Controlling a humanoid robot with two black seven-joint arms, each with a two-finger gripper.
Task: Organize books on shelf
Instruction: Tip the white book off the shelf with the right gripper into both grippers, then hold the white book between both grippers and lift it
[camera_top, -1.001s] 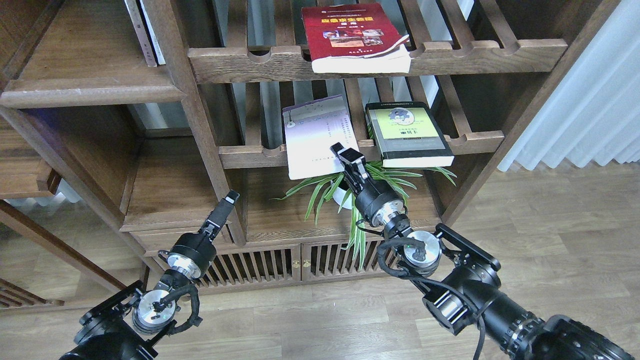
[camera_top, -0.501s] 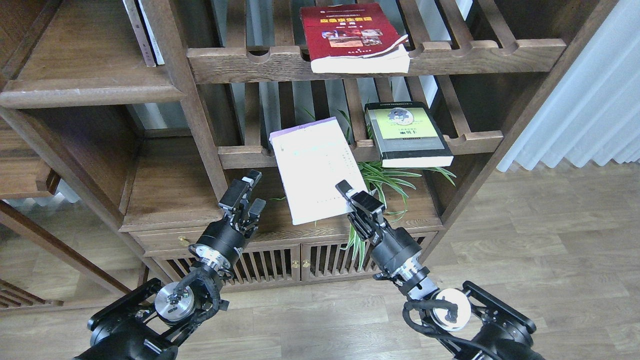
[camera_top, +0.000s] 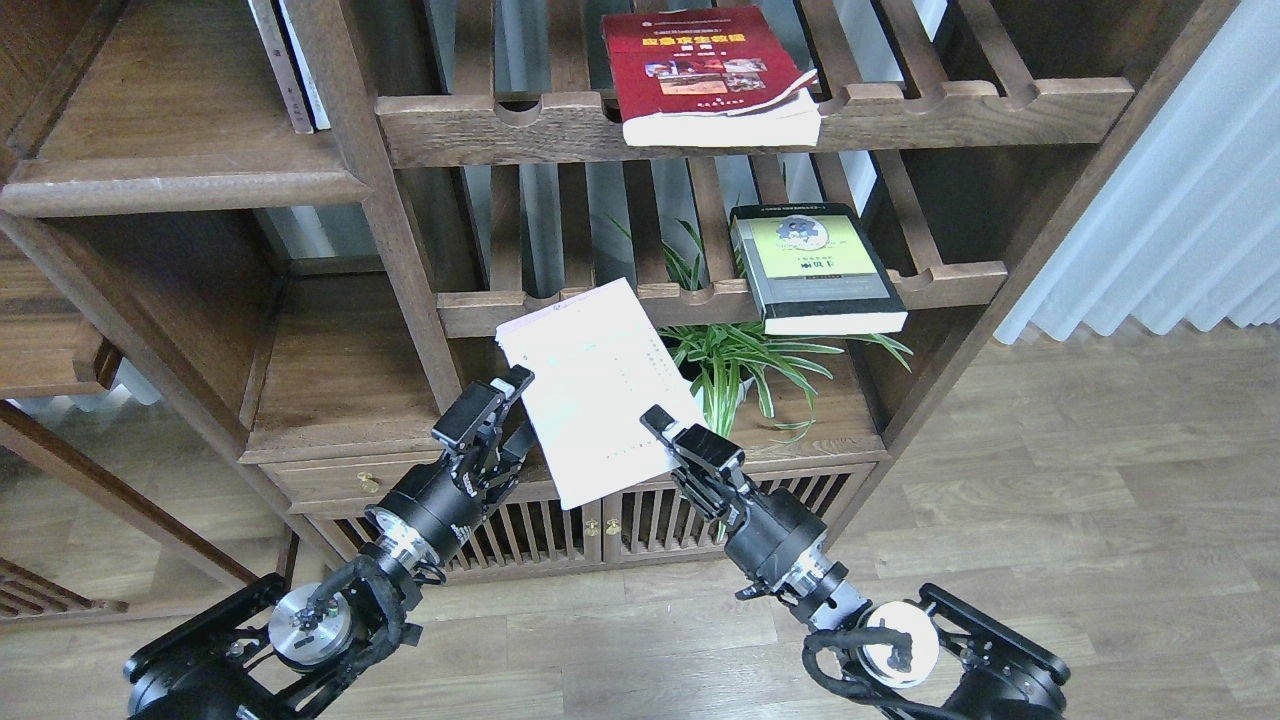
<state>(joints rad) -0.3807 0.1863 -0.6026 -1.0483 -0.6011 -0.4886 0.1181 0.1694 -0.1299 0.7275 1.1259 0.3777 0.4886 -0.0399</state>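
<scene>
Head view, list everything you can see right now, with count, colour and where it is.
thin book: 1, pale white, held in the air before the bookcase.
thick book: 1, yellow-green with black border, middle slatted rack.
red book: 1, dark red, top slatted rack.
upright volumes: 2, grey and white, upper left shelf.
plant: 1, green, below the middle rack.
curtain: 1, white, right.
right gripper: 1, black, shut on the thin book's lower right edge.
left gripper: 1, black, open at the book's left edge.

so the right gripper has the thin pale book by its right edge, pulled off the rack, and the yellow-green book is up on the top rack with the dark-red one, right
Not quite. The head view shows the yellow-green book on the middle slatted rack, one level below the dark-red book. The rest holds: the right gripper has the thin pale book by its right edge, off the rack.
</scene>
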